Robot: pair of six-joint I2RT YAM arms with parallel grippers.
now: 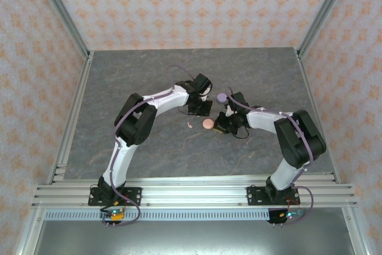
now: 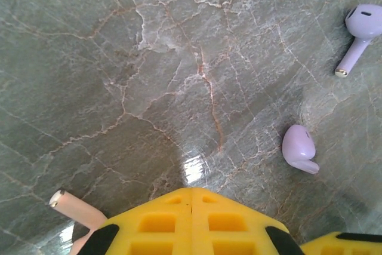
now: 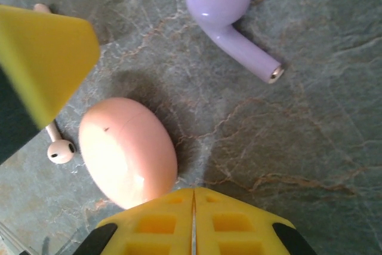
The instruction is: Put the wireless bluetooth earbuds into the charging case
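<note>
Both grippers were pinched shut, holding nothing. The right gripper point(image 3: 193, 192) hovered just beside the pink case point(image 3: 127, 150), almost touching its shell; the left gripper point(image 2: 191, 192) hung a little behind that case. A pink bud point(image 3: 59, 147) lay loose just left of the case, a lilac bud point(image 3: 230, 13) near it on the table point(image 1: 149, 76), the lilac case point(image 1: 221, 97) farther back.

Polished stone-look surface point(image 2: 149, 88), grey-green with rusty veins, glossy enough to throw a glare spot. A lilac earbud point(image 3: 230, 13) in smooth, shiny plastic, with a bright metal tip point(image 3: 275, 74). A pink case point(image 3: 126, 150), smooth glossy plastic. The left tool point(image 2: 191, 194) and right tool point(image 3: 193, 192): matt yellow plastic with square moulded pockets. Ridged, matt metal rails point(image 1: 191, 192).
</note>
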